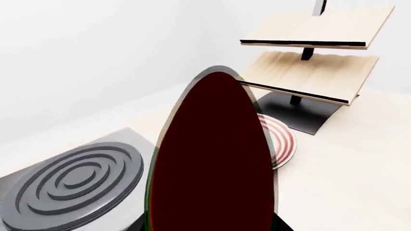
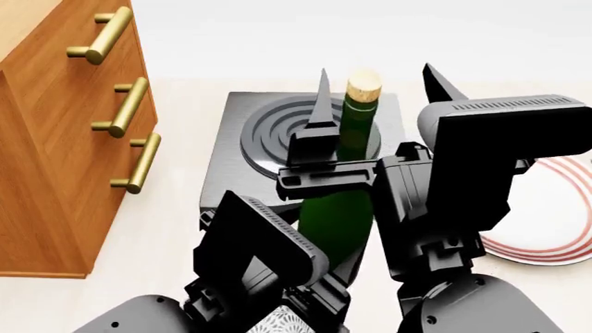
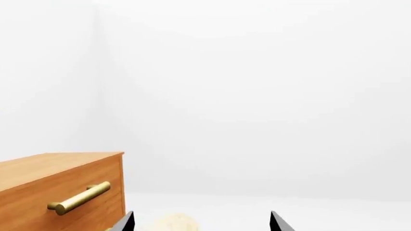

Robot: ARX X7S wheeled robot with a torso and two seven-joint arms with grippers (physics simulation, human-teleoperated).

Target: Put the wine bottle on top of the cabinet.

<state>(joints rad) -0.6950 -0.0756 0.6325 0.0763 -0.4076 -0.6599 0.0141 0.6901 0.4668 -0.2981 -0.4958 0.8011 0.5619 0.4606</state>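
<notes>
The wine bottle (image 2: 335, 211) stands upright in the middle of the head view, dark green with a tan cork (image 2: 364, 82). Its dark body (image 1: 212, 159) fills the left wrist view. My left gripper (image 1: 212, 227) is low on the body, a black finger against each side, shut on it. My right gripper (image 2: 378, 84) points upward with its two fingers wide apart on either side of the neck, touching nothing; the cork (image 3: 171, 223) shows between its tips (image 3: 201, 224). The orange-brown cabinet (image 2: 55, 146) with brass bar handles stands to the left, and its top edge (image 3: 61, 166) also appears in the right wrist view.
A grey hob block with concentric rings (image 2: 268, 132) sits just behind the bottle and shows beside it (image 1: 77, 178) in the left wrist view. A red-striped plate (image 2: 555, 232) lies to the right. A pale slanted rack on a dark base (image 1: 314, 57) stands beyond the plate (image 1: 281, 139).
</notes>
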